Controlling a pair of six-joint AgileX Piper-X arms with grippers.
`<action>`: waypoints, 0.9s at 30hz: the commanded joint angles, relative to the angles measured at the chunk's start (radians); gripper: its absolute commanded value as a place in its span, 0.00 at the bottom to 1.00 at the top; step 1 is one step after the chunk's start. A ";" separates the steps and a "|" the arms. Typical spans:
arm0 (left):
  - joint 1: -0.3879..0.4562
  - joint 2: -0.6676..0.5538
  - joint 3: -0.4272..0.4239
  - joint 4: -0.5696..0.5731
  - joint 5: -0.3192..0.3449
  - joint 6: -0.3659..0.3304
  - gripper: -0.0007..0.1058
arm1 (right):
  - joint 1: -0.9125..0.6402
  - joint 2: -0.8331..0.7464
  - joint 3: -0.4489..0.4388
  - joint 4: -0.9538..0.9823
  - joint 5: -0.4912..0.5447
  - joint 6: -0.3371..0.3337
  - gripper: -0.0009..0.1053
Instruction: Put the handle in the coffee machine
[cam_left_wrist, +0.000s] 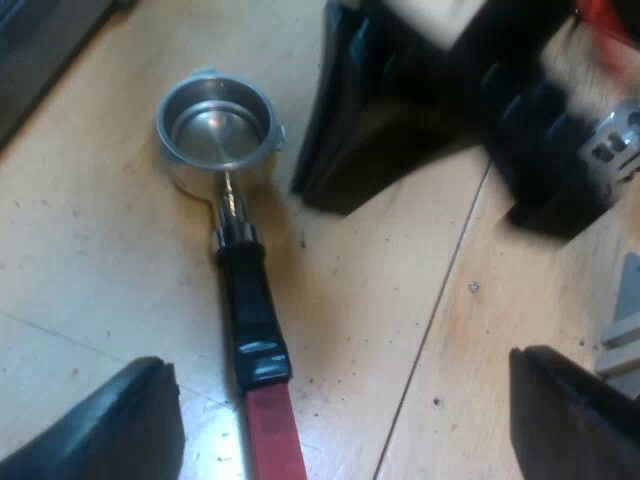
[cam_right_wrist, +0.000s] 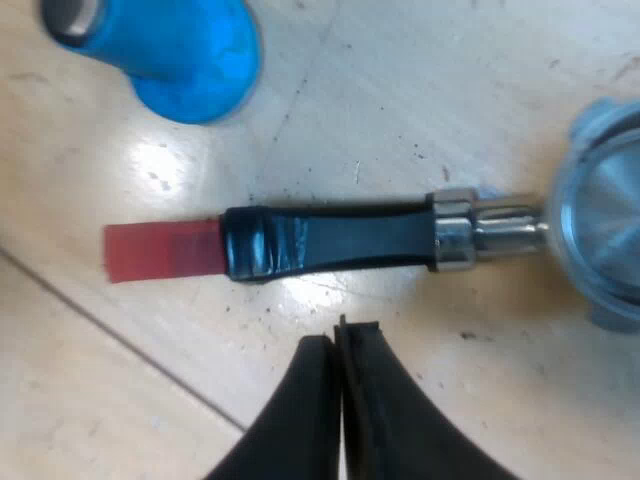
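Pale worktop (cam_left_wrist: 90, 250): loose holder (cam_left_wrist: 215, 130); my left pincer (cam_left_wrist: 340, 400) spread over its handle (cam_left_wrist: 252, 310), right pincer (cam_right_wrist: 340, 340) pressed together beside; nudging risks skew.

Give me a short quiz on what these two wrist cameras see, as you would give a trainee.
1. True or false: the metal holder is clamped in the left gripper's fingers.
2. Which colour is the tamper near the holder's red end? A black, B blue, C green.
3. Fill in: the right gripper's fingers are ___ (open or shut).

Key:
1. False. It lies loose on the table, and the left fingers are open.
2. B.
3. Shut, holding nothing.
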 joint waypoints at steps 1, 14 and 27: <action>-0.002 -0.006 -0.011 -0.029 0.012 0.025 0.72 | -0.030 -0.052 -0.007 0.063 0.000 -0.013 0.19; -0.002 -0.006 -0.011 -0.106 0.012 0.025 0.76 | -0.237 -0.071 -0.007 0.142 -0.086 -0.205 0.73; -0.113 -0.006 -0.011 -0.126 -0.049 -0.002 0.76 | -0.310 0.090 -0.068 0.108 -0.109 -0.429 0.74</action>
